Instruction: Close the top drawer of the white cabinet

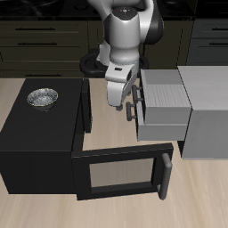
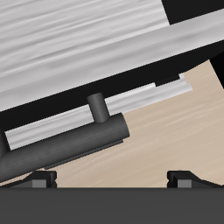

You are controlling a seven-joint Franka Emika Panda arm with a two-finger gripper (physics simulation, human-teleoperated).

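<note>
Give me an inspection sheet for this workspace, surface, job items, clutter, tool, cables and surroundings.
Surface: light wood table.
Job's things: top drawer pulled out of the white cabinet; its dark bar handle fills the wrist view.
Clutter: black box with its windowed door swung open; metal bowl on top of it.
Grippers: tool right at the drawer front, fingers apart, holding nothing.
Cables: nothing seen.
Surroundings: dark cabinets behind the table.
</note>
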